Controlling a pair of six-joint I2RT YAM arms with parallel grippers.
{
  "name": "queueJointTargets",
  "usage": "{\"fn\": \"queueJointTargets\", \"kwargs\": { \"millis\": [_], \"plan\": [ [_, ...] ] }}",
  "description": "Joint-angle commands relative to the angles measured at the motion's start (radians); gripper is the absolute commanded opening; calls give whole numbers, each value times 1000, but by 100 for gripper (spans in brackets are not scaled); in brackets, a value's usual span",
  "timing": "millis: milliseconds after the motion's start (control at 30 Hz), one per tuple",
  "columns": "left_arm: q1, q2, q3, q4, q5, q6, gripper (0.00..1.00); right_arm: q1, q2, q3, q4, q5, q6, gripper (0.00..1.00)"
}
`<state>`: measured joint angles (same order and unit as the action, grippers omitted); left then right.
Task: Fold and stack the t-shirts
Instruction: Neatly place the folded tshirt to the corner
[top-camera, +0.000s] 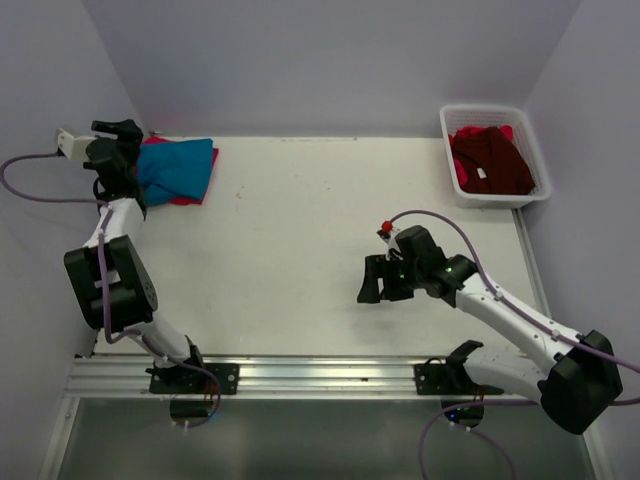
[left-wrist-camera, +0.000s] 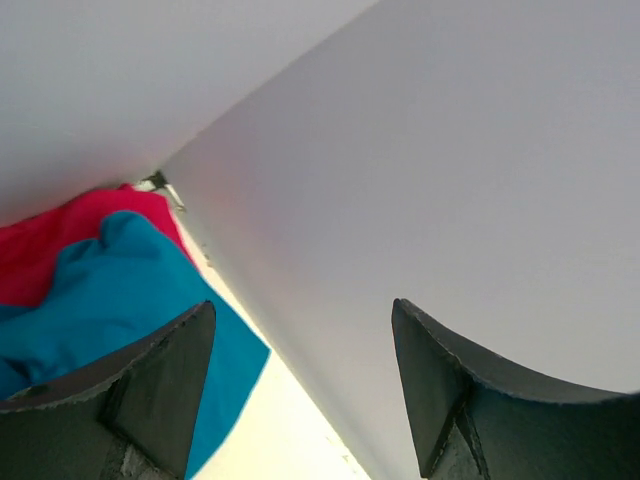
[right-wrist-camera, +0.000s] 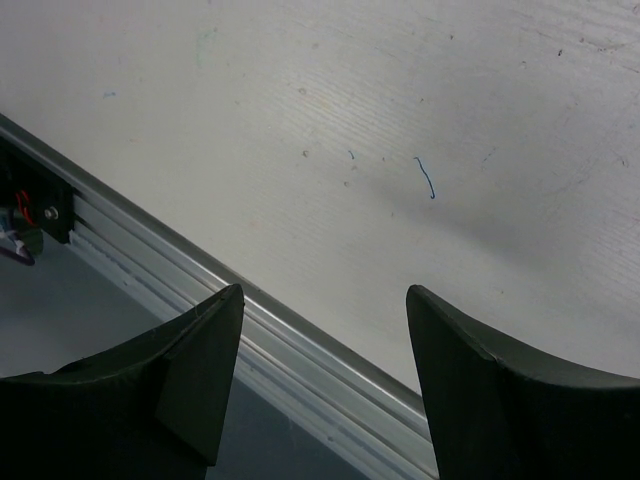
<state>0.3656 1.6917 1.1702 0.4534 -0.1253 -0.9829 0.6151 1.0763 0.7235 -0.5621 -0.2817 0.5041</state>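
While I watch from overhead, my left gripper (top-camera: 118, 130) sits at the far left corner of the table (top-camera: 300, 230), just beside the teal shirt (top-camera: 178, 168). That shirt lies on top of the pink shirt (top-camera: 186, 200), whose edges peek out from under it. The maroon shirt (top-camera: 490, 160) is bunched in the white basket (top-camera: 447, 150) at the far right corner. My right gripper (top-camera: 385, 285) hangs over the near middle of the table, well apart from all cloth.

On the left wrist view, the left gripper (left-wrist-camera: 300, 320) is released, with nothing between its jaws. The teal shirt (left-wrist-camera: 110, 290) and pink shirt (left-wrist-camera: 60, 240) lie against the wall (left-wrist-camera: 450, 150).

On the right wrist view, the right gripper (right-wrist-camera: 325, 300) is likewise released and holds nothing. It is over bare table (right-wrist-camera: 350, 120) near the metal rail (right-wrist-camera: 200, 270).
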Motion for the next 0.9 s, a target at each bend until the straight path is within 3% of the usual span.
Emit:
{"fn": "queueJointTargets", "kwargs": {
  "millis": [0, 100, 133, 167, 200, 233, 300, 500, 567, 733, 867],
  "plan": [
    [-22, 0, 0, 32, 25, 30, 75, 3, -12, -12, 30, -25, 7, 70],
    [-19, 120, 90, 80, 206, 32, 69, 5, -36, -19, 22, -19, 10, 69],
    [-17, 159, 129, 79, 248, 32, 60, 5, -44, -19, 21, -19, 11, 66],
    [-17, 242, 217, 61, 280, 26, 25, 3, -49, -18, 11, -20, 14, 60],
    [-17, 284, 262, 23, 321, 7, 4, 5, -55, -16, 5, -17, 14, 49],
    [-16, 325, 338, 8, 341, -3, 0, 5, -67, -16, -7, -16, 13, 22],
    [-11, 417, 382, 8, 361, -29, 0, 3, -78, -15, -16, 1, 17, 0],
    [-7, 597, 505, -48, 375, -53, 0, 6, -93, -1, -56, 13, 21, 0],
    [-1, 612, 462, -55, 363, -63, 0, 5, -87, 8, -62, 19, 19, 0],
    [24, 648, 401, -277, 256, -66, 0, 5, -58, 25, -50, 7, 22, 0],
    [39, 652, 306, -297, 236, -80, 0, 6, -58, 22, -39, 1, 24, 0]
  ]
}}
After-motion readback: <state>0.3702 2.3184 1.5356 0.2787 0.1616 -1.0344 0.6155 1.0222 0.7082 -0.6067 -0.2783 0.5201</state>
